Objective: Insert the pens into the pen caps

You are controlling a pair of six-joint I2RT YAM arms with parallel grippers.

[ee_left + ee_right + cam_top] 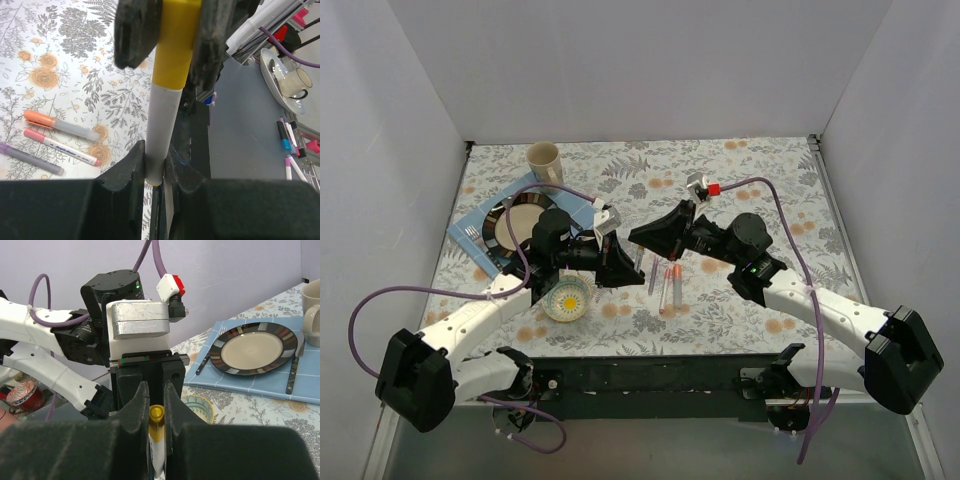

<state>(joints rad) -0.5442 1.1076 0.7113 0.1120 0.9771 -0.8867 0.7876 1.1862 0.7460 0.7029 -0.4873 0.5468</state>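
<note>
My two grippers meet tip to tip above the middle of the table, the left gripper (617, 262) facing the right gripper (638, 237). In the left wrist view the left gripper (155, 150) is shut on the pale barrel of the yellow pen (164, 120). The pen's yellow cap (176, 45) sits between the right gripper's fingers (137, 30). In the right wrist view the right gripper (156, 390) is shut on that yellow cap (156, 416). An orange pen (60, 125), a pink pen (60, 146) (665, 283) and a purple pen (30, 157) lie on the cloth, capped, below the grippers.
A small yellow bowl (568, 298) sits under the left arm. A striped plate (510, 222) with dark cutlery lies on a blue mat at the back left, with a cream mug (544, 160) behind it. White walls close in three sides.
</note>
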